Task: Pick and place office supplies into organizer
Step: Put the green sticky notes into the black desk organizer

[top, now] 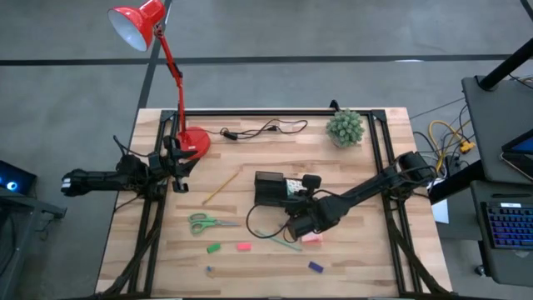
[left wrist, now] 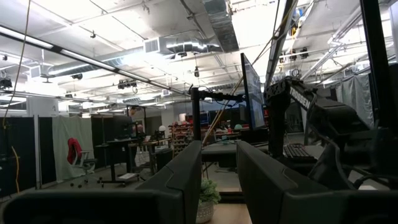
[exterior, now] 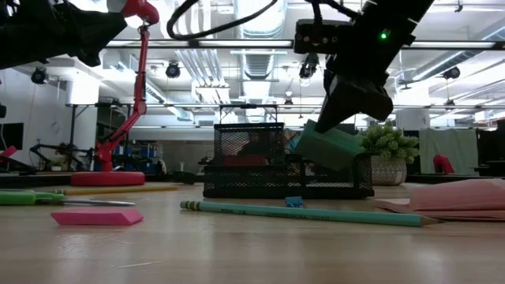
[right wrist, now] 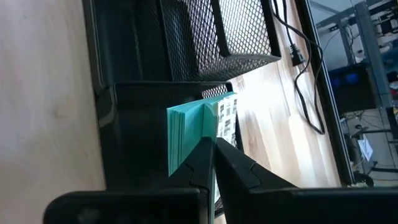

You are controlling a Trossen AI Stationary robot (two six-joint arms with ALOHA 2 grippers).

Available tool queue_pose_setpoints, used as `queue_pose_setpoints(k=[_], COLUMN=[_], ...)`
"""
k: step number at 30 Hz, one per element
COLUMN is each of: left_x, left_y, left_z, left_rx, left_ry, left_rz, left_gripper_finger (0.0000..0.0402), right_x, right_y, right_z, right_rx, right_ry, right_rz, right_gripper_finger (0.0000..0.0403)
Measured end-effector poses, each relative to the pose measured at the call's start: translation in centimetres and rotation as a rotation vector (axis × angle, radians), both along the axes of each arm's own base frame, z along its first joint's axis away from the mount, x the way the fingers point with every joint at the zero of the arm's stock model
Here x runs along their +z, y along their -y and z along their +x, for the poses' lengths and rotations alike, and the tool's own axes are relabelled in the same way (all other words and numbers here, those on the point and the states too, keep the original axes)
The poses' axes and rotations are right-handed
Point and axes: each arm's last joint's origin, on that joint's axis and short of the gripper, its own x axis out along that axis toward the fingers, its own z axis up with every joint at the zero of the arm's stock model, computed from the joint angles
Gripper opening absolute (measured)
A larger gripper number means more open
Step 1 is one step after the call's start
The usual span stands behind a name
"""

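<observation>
The black mesh organizer (top: 268,187) stands mid-table. My right gripper (top: 296,198) reaches in from the right, slanting down, and is shut on the green-white cube (exterior: 330,148), which hangs tilted over the organizer's (exterior: 245,170) right part. Green-handled scissors (top: 206,222), a yellow pencil (top: 218,189), a teal pencil (exterior: 308,213), a pink sticky-note pad (top: 312,237) and small green (top: 214,247), red (top: 243,246) and blue (top: 315,267) pieces lie flat on the wood. My left gripper (left wrist: 219,155) waits open at the left edge, pointing out over the table, with nothing between its fingers. My right gripper pinches the cube at the edge (right wrist: 210,127) where its teal face meets its white printed side. The fingers (right wrist: 199,158) slant down from the table's right side. The cube hangs tilted below them over the organizer's low compartment (right wrist: 137,124). Whether its lower corner touches the tray I cannot tell.
A red lamp's base (top: 193,142) and stem stand at the far left, a black cable (top: 262,129) lies along the far edge, and a small plant (top: 345,127) stands at the far right. Bare wood lies to the near right.
</observation>
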Motion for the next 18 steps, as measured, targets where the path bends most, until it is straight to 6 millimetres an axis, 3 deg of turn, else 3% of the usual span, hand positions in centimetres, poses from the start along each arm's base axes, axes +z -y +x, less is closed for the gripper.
queue_pose_setpoints(k=[18], left_x=[0.0], left_y=[0.0], left_z=[0.0], left_rx=[0.0], left_ry=[0.0], left_rz=[0.0], left_gripper_finger=[0.0089], right_x=[-0.83], right_y=[0.25], right_z=[0.09], right_rx=[0.03], right_ry=[-0.004], right_rz=[0.016], right_gripper_finger=[0.0009])
